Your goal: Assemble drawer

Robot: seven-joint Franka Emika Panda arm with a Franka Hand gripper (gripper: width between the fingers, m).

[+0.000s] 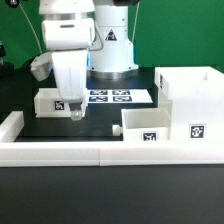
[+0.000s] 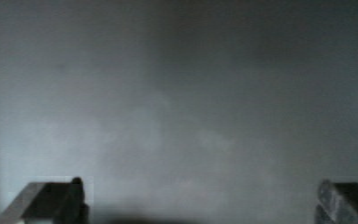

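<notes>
The fingers point(image 2: 51, 203), spread wide and empty, hang beside the small tray point(image 1: 52, 99), which looks light, stiff and slick, best pinched across one thin wall.

The surface point(image 1: 100, 122) is black and its edging rail point(image 1: 70, 152) white. The housing point(image 1: 185, 100), the tray beside it point(image 1: 140, 120) and the other tray point(image 1: 48, 100) are white with black-and-white square tags. The marker board point(image 1: 115, 97) is white with black tags. The end effector point(image 1: 77, 113) is white, with dark fingers point(image 2: 51, 203).
</notes>
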